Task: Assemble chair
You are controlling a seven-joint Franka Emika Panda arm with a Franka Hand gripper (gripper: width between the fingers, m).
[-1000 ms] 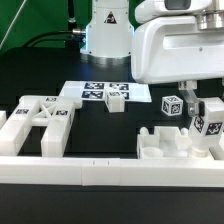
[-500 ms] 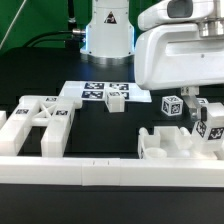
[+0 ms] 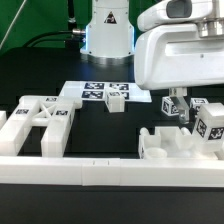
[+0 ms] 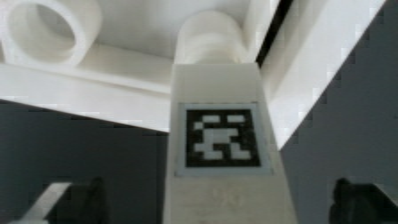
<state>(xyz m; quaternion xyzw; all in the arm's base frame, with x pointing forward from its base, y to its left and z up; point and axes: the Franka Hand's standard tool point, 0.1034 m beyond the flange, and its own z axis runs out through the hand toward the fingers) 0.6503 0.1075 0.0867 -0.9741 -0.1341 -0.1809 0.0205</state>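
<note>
The chair lies in loose white tagged parts. A white post with a square tag stands between my gripper's fingers, with a dark gap on each side, so the gripper is open around it and not touching. In the exterior view the gripper hangs at the right over this post, which rises from a low notched block. Two other tagged parts stand behind it, to its left. A white part with a round hole shows beyond the post.
Notched white blocks sit at the exterior view's left. A small tagged block rests on the marker board. A long white rail runs along the front. The robot base stands at the back.
The jaws have opened and let go of the post. The gripper and the tagged parts at the right have shifted slightly rightward.
</note>
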